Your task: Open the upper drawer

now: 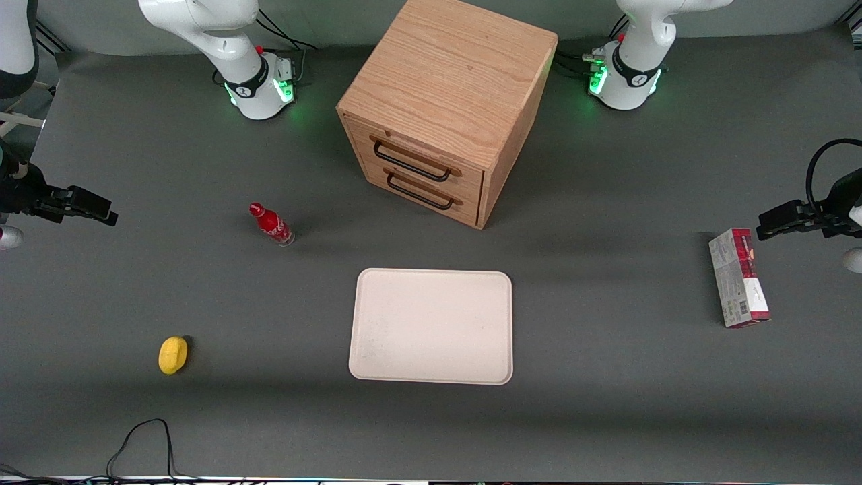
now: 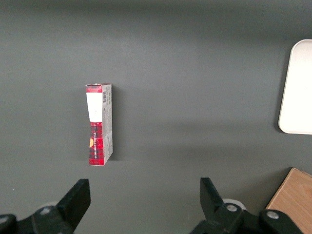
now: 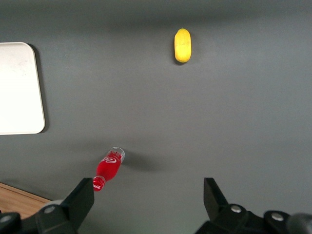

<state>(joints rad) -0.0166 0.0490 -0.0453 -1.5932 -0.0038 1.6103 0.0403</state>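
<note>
The right arm's black two-finger gripper (image 3: 146, 202) is hovering with its fingers spread wide and holding nothing, high above the grey table (image 1: 606, 417) at the working arm's end, well apart from the boxy light oak cabinet (image 1: 448, 87). The upper drawer (image 1: 417, 158), light oak with a black wire bar handle, is sitting flush and shut directly above the matching bottommost drawer (image 1: 423, 190). A small red bottle (image 3: 108, 169) is standing near the cabinet, and a cream rectangular tray (image 1: 432, 327) is lying nearer the front camera.

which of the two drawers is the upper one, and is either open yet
The upper drawer is the one just under the cabinet top, with the lower drawer beneath it. Both look shut. The tool hangs open, far off toward the working arm's end.
</note>
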